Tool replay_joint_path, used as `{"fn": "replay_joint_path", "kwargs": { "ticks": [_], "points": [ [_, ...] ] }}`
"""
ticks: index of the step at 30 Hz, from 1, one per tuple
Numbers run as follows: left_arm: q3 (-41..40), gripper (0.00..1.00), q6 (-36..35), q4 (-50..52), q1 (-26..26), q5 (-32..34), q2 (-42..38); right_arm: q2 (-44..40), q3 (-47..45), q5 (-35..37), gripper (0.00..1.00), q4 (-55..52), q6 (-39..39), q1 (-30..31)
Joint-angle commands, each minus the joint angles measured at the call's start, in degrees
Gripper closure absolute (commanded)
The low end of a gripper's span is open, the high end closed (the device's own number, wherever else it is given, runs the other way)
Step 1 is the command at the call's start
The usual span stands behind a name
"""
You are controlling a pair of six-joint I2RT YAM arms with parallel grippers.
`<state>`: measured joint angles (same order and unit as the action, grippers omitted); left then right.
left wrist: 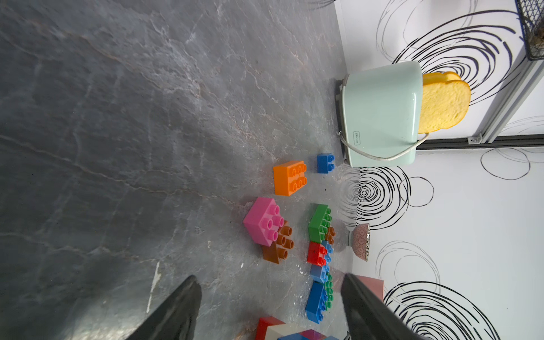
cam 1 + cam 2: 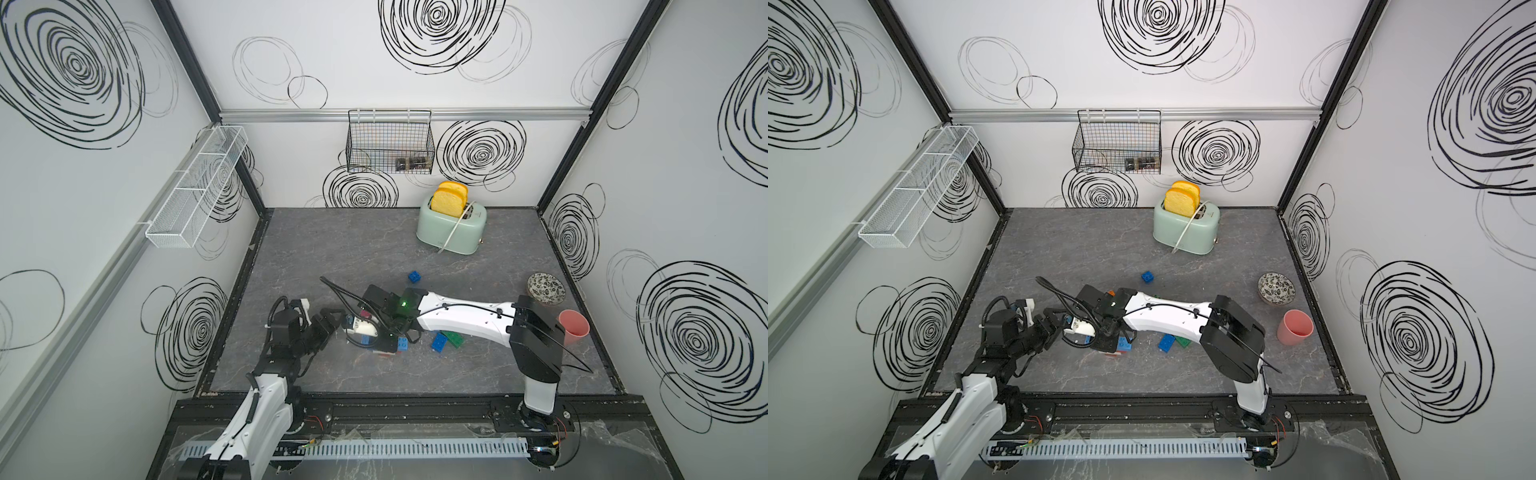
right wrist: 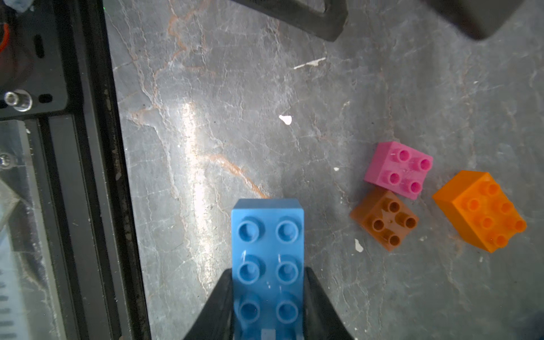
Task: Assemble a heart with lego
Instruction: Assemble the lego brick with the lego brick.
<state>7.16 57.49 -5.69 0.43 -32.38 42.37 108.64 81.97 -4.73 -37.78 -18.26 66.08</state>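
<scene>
My R gripper [image 3: 268, 275] is clamped on a blue oblong brick [image 3: 266, 235] over the table's [image 3: 235, 117] near-middle; L gripper [image 1: 270, 282] wide open, empty.
Brick's light, stiff, slick plastic I'd guess, so pinch on long flat sides. R wrist cam shows that grip; top views hide it under my arm [image 2: 457, 316].

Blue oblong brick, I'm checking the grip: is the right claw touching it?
Touching. In the right wrist view the right claw has its fingers pressed against both long sides of the blue oblong brick.
</scene>
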Motion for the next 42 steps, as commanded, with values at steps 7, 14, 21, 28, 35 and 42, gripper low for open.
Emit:
{"fn": "replay_joint_path", "kwargs": {
  "ticks": [7, 14, 21, 28, 35, 42],
  "points": [
    [-0.5, 0.2, 0.8, -2.2, -0.2, -0.5, -0.8, 2.0, -2.4, 2.0, 0.75, -5.5, -1.2, -1.4],
    [-0.1, 0.2, 0.4, -3.3, -0.3, -1.4, -0.6, -0.2, 0.6, 4.7, 0.75, -2.7, -1.0, -1.9],
    [0.2, 0.2, 0.2, -3.6, -0.4, -2.1, -0.4, 0.8, 1.7, 2.9, 0.73, -3.7, -1.3, -2.6],
    [0.0, 0.2, 0.3, -4.2, -0.9, -2.3, -0.3, 1.6, 2.0, -2.3, 0.65, -4.4, -1.5, -3.0],
    [0.3, 0.16, 1.0, -5.7, -2.4, -2.5, 0.6, 0.6, 4.5, -4.2, 0.53, -5.1, -2.6, -3.9],
    [1.4, 0.15, 1.3, -7.3, -6.1, -1.2, 2.9, -1.1, 5.8, -5.4, 0.46, -5.7, -2.4, -4.7]
  ]
}}
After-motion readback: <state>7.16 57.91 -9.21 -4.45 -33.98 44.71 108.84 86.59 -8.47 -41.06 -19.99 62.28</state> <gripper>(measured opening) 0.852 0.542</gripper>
